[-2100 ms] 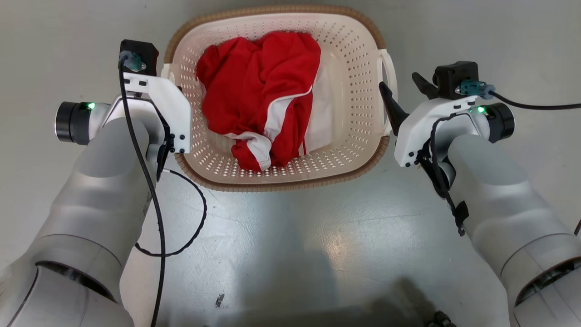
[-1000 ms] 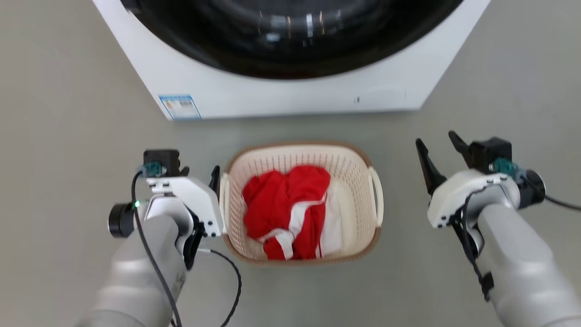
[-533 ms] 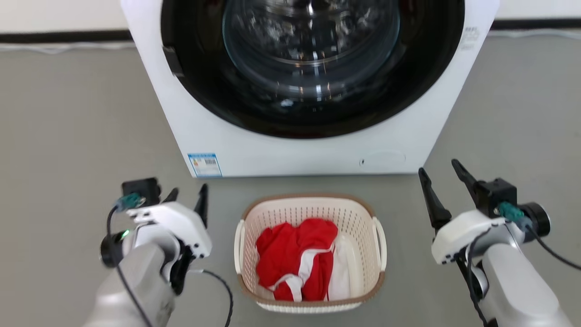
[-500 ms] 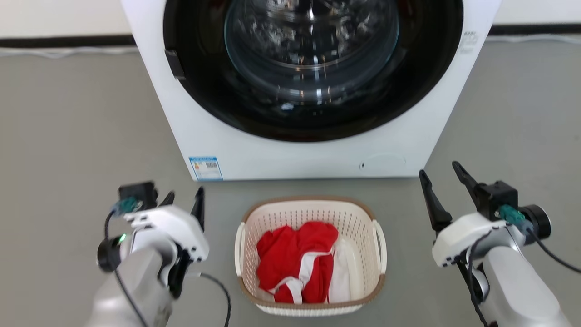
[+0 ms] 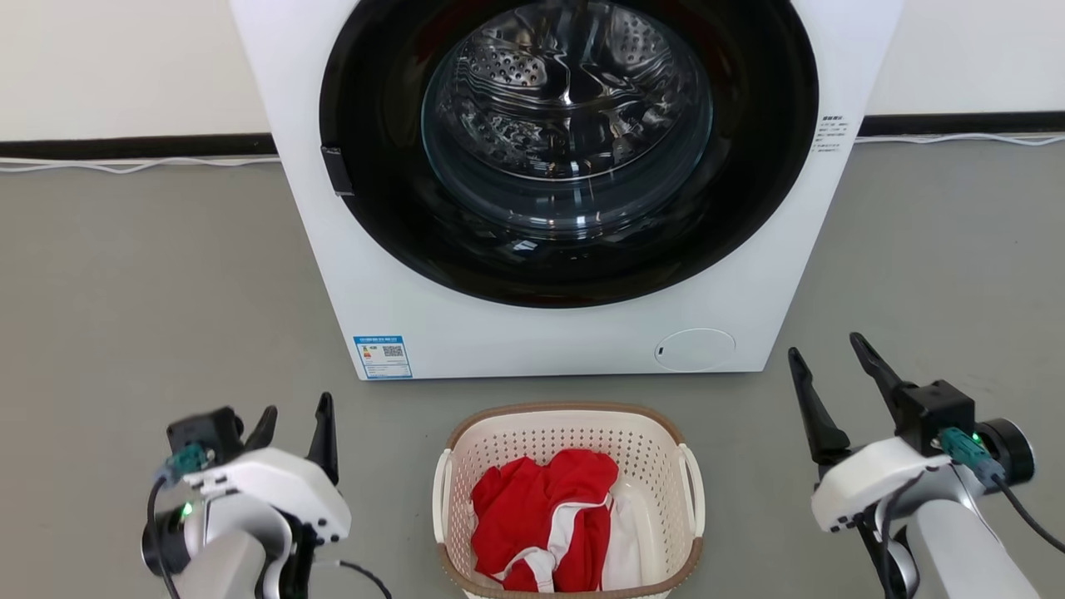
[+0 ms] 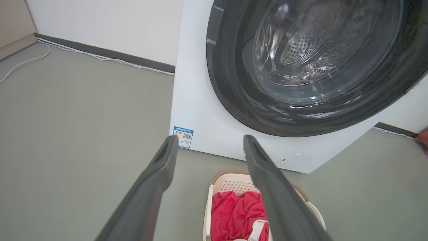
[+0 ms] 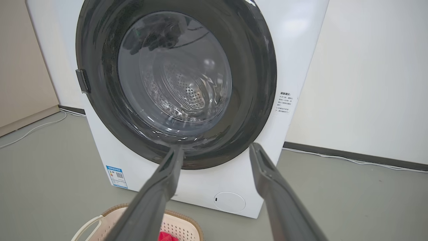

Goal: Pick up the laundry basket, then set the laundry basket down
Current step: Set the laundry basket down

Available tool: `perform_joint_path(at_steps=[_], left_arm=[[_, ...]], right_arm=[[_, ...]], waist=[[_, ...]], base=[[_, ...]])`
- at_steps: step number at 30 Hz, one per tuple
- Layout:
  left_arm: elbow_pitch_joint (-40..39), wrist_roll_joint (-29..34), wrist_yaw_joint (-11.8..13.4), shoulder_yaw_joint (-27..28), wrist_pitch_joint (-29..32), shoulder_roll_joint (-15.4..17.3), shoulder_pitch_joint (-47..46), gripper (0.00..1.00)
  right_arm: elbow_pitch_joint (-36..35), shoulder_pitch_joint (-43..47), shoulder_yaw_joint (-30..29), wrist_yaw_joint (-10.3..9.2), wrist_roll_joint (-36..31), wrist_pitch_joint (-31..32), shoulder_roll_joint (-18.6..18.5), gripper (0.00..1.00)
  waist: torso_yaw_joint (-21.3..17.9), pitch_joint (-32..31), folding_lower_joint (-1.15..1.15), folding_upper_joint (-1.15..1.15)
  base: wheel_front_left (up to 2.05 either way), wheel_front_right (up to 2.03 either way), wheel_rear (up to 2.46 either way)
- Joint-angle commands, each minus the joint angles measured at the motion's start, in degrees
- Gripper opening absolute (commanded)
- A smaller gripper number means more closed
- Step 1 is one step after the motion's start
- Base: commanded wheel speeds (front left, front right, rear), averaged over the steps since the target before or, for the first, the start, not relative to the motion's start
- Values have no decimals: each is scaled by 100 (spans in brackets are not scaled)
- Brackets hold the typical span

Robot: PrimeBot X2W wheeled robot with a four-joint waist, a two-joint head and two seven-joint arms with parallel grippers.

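The laundry basket [image 5: 499, 449], cream-white and perforated with a brown rim, stands on the grey floor just in front of the washing machine and holds red and white clothes [image 5: 541, 516]. It shows again low in the left wrist view [image 6: 230, 182] and at the bottom of the right wrist view [image 7: 110, 217]. My left gripper [image 5: 296, 420] hangs open to the basket's left, apart from it. Off to the basket's right my right gripper [image 5: 828, 362] is open too, with nothing between its fingers.
A white front-loading washing machine [image 5: 566, 349] with a round dark door and glass window stands right behind the basket. A white cable [image 5: 125, 165] runs along the dark skirting at the wall. Grey floor spreads to both sides.
Both grippers have let go of the basket handles and drawn away outward. The head view has risen and tilted up, so the washing machine has come into sight and the basket looks smaller.
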Motion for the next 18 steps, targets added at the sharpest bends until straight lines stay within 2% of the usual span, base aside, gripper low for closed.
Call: perform_joint_path(at_steps=[1, 18], left_arm=[[-306, 80, 89, 263, -61, 149, 64, 100], [-1341, 376, 321, 888, -61, 163, 1024, 100]], right_arm=[[-242, 45, 46, 26, -27, -79, -64, 100], [-624, 607, -324, 26, -76, -79, 130, 100]], waist=[[-11, -31, 0, 0], [-43, -167, 0, 0]], base=[[0, 0, 0], [0, 0, 0]])
